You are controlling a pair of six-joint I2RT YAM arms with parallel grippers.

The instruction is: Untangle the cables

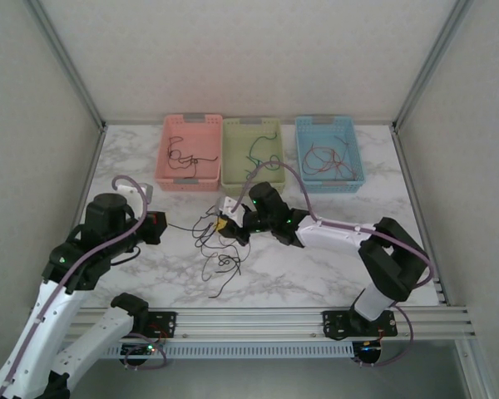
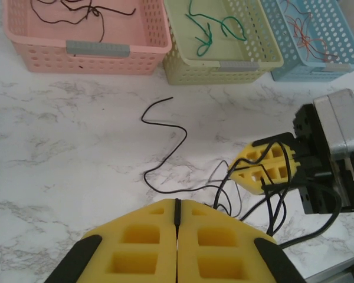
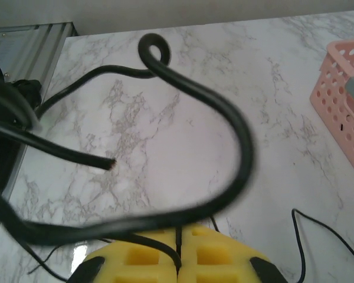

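Blurred black cable (image 3: pixel 245 147) close to the right wrist lens, pink basket (image 3: pixel 342 112) cut off at the edge.

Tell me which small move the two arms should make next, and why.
Probably draw the left gripper slowly leftward, away from the right gripper. Both jaws look shut on black cables, and loops wrap the right fingers, so gentle tension may free a strand.
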